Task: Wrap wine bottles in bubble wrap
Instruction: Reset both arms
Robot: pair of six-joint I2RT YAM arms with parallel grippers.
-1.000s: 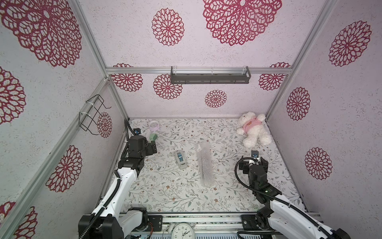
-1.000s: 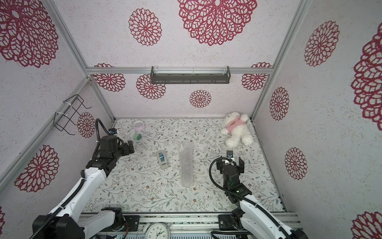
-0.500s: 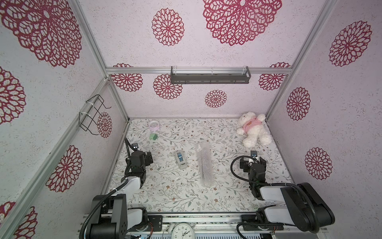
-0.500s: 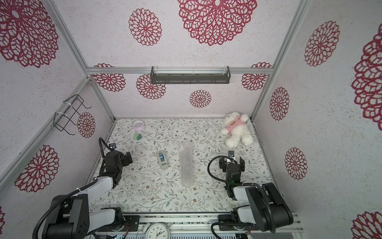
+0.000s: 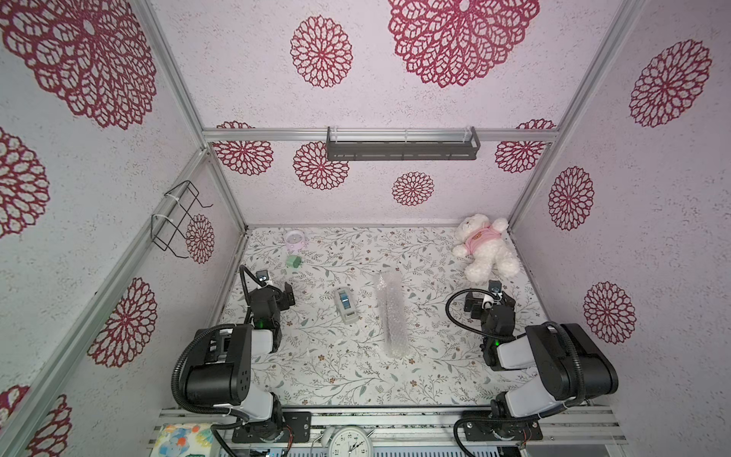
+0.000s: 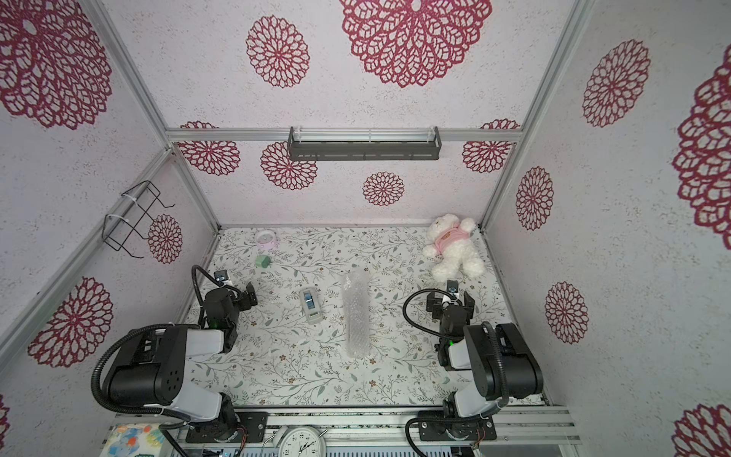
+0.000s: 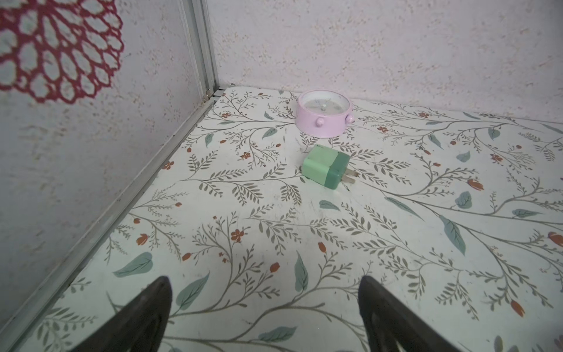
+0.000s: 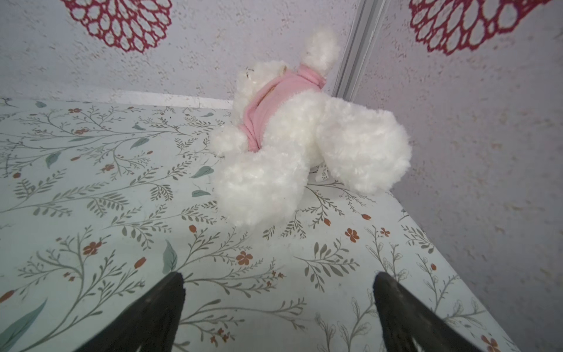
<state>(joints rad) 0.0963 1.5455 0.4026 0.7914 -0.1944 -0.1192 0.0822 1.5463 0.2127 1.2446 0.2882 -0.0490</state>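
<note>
Dial centred on the table [image 5: 316, 376], 6 o'clock at the robot's base.

**Near, 8 and 4 o'clock:** both arms sit folded. The left gripper [image 7: 264, 280] and right gripper [image 8: 278, 275] have their jaws spread wide, with nothing between them.

**Centre:** the bubble wrap [image 5: 391, 316] lies as a rolled whitish tube with its long axis running from 6 to 12 o'clock, well apart from both grippers. The tape dispenser [image 5: 345, 305] sits near it at 9 o'clock.

**Far:** green plug [image 7: 327, 169] and pink clock [image 7: 323, 117] at 11 o'clock, teddy bear [image 5: 486, 249] at 1 o'clock.

**Progress:** the roll looks finished. The wine bottle and any tape on the seam are too faint to make out through the plastic, so the bottle is presumably inside. At most, sealing is left.
</note>
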